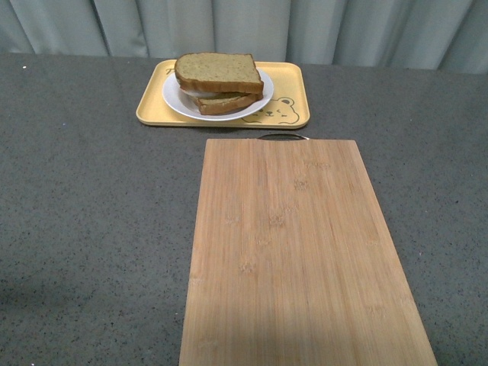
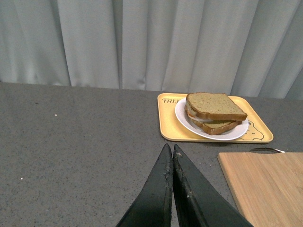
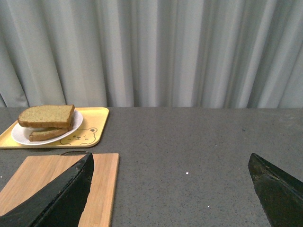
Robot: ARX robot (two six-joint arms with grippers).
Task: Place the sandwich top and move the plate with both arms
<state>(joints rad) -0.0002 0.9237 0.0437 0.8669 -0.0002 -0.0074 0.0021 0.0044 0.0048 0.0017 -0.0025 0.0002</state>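
Note:
The sandwich top, a speckled tan bread slice with brown crust, lies on the stacked sandwich on the white plate. The plate stands on a yellow bear tray at the table's far middle. The stack also shows in the left wrist view and the right wrist view. A second matching slice lies at the bottom of the stack. Neither arm shows in the front view. My left gripper is shut and empty, well short of the tray. My right gripper is open and empty above bare table, far from the plate.
The yellow tray sits near the grey curtain at the back. A large wooden cutting board lies in front of it, running to the table's near edge, with a metal handle loop at its far end. Grey table surface lies on both sides.

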